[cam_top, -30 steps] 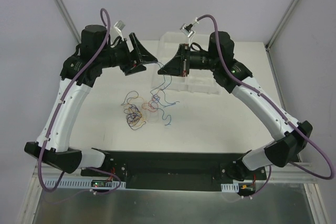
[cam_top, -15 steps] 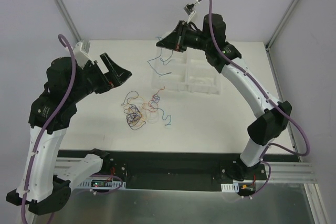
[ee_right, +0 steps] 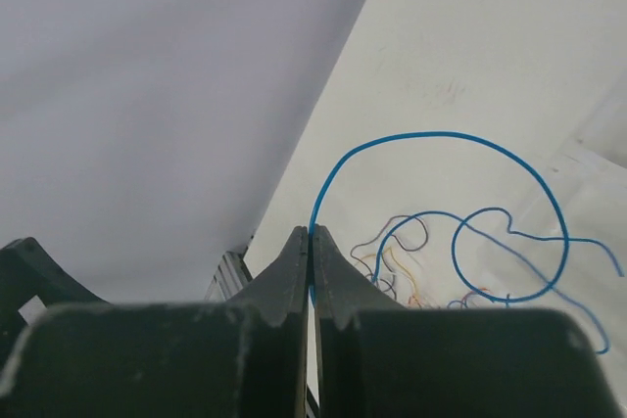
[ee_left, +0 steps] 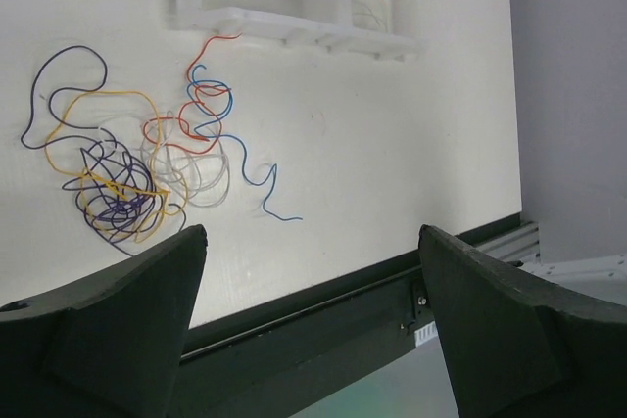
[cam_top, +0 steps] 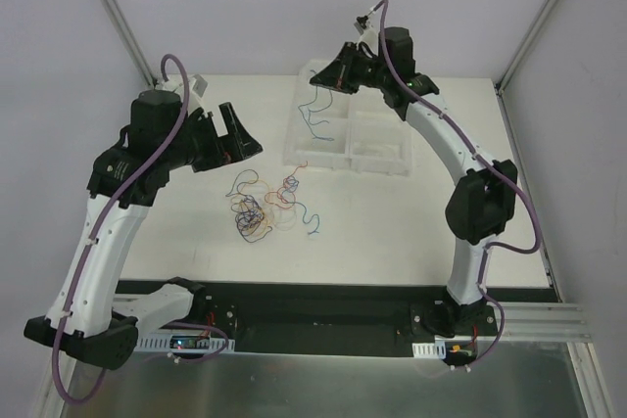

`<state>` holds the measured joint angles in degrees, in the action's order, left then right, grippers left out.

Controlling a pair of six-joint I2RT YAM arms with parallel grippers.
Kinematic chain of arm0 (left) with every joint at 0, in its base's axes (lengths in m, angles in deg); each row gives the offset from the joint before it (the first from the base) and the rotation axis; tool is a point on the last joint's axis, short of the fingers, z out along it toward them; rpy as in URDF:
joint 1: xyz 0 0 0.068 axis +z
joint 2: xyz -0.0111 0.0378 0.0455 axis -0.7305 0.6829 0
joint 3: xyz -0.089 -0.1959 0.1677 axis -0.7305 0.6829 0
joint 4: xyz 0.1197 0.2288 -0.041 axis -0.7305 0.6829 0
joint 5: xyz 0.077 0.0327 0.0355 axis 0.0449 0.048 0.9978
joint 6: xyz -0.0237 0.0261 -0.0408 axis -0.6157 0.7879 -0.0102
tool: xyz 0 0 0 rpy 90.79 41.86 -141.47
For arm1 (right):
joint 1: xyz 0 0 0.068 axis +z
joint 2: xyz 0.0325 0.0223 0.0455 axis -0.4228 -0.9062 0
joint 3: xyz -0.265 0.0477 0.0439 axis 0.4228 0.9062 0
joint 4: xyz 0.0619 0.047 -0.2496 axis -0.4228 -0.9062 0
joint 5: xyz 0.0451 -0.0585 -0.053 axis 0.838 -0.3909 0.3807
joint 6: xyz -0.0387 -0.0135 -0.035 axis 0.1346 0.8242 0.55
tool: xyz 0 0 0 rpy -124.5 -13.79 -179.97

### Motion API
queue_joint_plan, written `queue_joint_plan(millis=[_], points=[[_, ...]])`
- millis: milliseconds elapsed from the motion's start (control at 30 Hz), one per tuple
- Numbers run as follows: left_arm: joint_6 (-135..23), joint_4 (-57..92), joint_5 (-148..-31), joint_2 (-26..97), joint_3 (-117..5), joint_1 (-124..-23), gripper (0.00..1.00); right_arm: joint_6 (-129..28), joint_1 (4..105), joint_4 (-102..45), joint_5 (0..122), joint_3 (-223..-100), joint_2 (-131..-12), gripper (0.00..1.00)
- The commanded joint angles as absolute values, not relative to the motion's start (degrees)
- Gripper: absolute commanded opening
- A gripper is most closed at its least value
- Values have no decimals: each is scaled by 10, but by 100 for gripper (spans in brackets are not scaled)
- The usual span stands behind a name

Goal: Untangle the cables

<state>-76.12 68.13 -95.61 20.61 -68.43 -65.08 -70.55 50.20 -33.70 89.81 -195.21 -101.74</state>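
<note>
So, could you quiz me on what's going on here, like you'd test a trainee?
1. True or false: the left gripper is open and holds nothing.
2. Which cable does the right gripper pinch: A red, B blue, C yellow?
3. Fill in: the cable tangle lies beside the clear ____.
Key: 1 true; 2 B, the blue cable; 3 tray.

We count two robot arms: left arm [cam_top: 103, 242], right arm [cam_top: 443, 142]. Two grippers: left gripper [ee_left: 312, 234], right gripper [ee_right: 311, 234]. One clear tray [cam_top: 380, 165]. Blue cables, two: hanging blue cable [ee_right: 441, 137], loose blue cable [ee_left: 261, 179]. Red cable [ee_left: 199, 94], one. Yellow cable [ee_left: 110, 96], one traced. Purple cable [ee_left: 61, 58], one traced; knot too dense for sure count. White loops [ee_left: 202, 179], number unclear.
</note>
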Motion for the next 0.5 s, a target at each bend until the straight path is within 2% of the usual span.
queue_joint_plan(millis=[0,467], points=[[-704,676,-1002,244,-722,-649,89,-655,506,-317,909,-1930,-1034,0],[-642,686,-1012,301,-756,-649,90,-646,504,-324,906,-1862,-1075,0]])
